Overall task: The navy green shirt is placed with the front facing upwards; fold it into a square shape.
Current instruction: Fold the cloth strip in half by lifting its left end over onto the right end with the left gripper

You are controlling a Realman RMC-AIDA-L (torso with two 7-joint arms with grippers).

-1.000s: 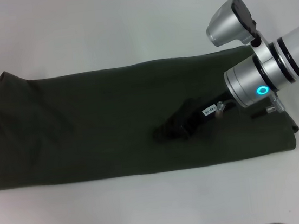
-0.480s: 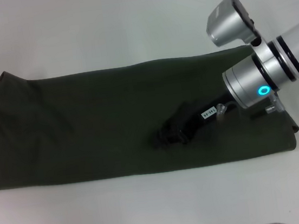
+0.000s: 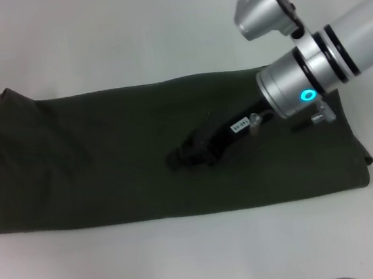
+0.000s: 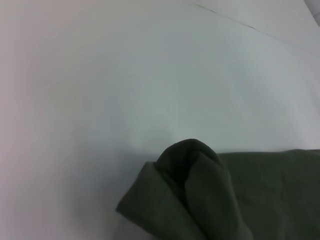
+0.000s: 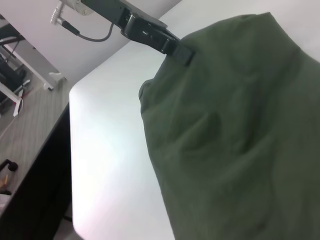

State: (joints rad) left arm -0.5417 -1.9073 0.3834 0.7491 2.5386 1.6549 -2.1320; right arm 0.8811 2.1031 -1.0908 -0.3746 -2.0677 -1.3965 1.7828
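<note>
A plain white desk [image 3: 125,31] carries a single dark green shirt [image 3: 108,163], which lies flat on it, folded into a long band stretching from the robot's left side across to its right. The plain fabric faces up, with no lettering showing. The band's left end is bunched and rumpled [image 4: 200,170], with a fold of cloth standing slightly up off the surface. Bare white desk shows beyond the shirt and in front of it. In the right wrist view the desk's edge [image 5: 70,150] shows, with floor below it.

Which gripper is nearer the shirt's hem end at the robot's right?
Right. The right gripper is over the middle of the navy green shirt; the left gripper is at its far left end.
</note>
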